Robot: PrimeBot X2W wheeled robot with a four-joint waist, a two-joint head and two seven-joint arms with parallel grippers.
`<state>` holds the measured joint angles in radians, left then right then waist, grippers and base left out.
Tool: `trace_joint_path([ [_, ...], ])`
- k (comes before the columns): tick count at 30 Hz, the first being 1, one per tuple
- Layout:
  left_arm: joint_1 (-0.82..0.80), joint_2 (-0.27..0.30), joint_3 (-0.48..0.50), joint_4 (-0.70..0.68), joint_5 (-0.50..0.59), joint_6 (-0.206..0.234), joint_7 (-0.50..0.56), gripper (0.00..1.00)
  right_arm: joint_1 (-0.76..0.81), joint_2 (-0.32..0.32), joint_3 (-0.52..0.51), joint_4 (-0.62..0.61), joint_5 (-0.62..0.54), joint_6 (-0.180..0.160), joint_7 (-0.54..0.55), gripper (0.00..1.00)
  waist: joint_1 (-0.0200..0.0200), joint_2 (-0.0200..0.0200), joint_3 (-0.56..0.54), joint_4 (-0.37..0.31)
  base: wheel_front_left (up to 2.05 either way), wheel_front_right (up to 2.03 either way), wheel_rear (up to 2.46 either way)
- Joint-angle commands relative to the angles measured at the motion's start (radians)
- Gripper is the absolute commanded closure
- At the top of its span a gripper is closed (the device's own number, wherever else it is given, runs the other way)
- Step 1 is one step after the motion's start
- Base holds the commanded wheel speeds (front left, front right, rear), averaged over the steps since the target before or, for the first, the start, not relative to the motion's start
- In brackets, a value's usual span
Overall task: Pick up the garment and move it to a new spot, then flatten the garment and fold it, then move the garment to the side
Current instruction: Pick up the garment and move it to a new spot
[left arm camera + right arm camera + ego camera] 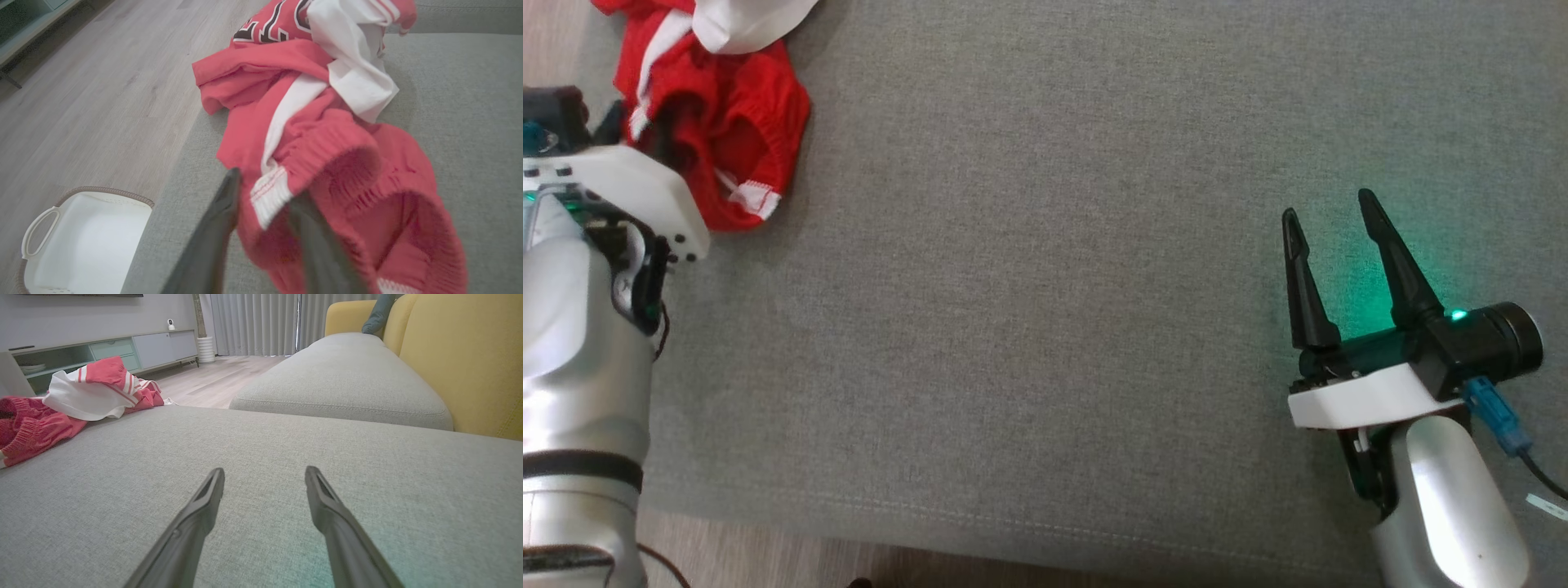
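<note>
The garment [737, 122] is a red jersey with white panels, crumpled at the far left corner of the grey cushion [1054, 286]. In the left wrist view the garment [339, 139] lies bunched, and its white ribbed cuff [269, 196] sits between the fingers of my left gripper [265, 190]. Those jaws stand part-way closed around the cuff, with cloth against both fingers. My right gripper [1327, 206] rests open at the right of the cushion, far from the garment, nothing between its fingers. From my right gripper [264, 470] the garment [36, 424] shows at far left.
A white basket [36, 228] stands on the wood floor beside the cushion's left edge. A second grey cushion [347, 384] and a yellow backrest [470, 363] lie beyond the right gripper. A low cabinet [122, 351] lines the far wall. The cushion's front edge [980, 523] is near.
</note>
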<state>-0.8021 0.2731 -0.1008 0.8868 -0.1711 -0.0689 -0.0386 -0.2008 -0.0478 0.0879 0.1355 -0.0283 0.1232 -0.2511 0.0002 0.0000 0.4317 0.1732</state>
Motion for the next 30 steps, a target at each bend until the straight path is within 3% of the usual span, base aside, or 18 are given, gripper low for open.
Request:
trace_joint_path([
  [1, -0.039, 0.061, 0.034, -0.011, -0.009, 0.007, -0.021, 1.00, -0.019, -0.002, 0.022, -0.037, -0.008, 0.008, -0.011, 0.00, -0.0002, 0.0000, 0.000, 0.001, 0.00, 0.00, 0.00],
  [9, -0.059, 0.071, 0.018, 0.025, -0.003, 0.002, -0.096, 1.00, -0.016, -0.002, 0.025, -0.026, 0.010, 0.008, -0.011, 0.00, -0.0002, 0.0000, -0.044, 0.006, 0.00, 0.00, 0.00],
  [16, -0.077, 0.102, -0.008, -0.031, 0.023, 0.005, -0.167, 1.00, 0.007, -0.002, 0.019, -0.010, 0.041, 0.008, -0.011, 0.00, -0.0002, 0.0000, -0.140, 0.007, 0.00, 0.00, 0.00],
  [22, -0.082, 0.129, -0.055, -0.171, 0.060, -0.006, -0.181, 1.00, 0.047, -0.002, 0.000, 0.007, 0.079, 0.008, -0.011, 0.00, -0.0002, 0.0000, -0.247, -0.013, 0.00, 0.00, 0.00],
  [30, -0.057, 0.139, -0.122, -0.455, 0.071, -0.032, -0.101, 1.00, 0.100, -0.002, -0.023, 0.018, 0.118, 0.008, -0.011, 0.00, -0.0002, 0.0000, -0.354, -0.083, 0.00, 0.00, 0.00],
])
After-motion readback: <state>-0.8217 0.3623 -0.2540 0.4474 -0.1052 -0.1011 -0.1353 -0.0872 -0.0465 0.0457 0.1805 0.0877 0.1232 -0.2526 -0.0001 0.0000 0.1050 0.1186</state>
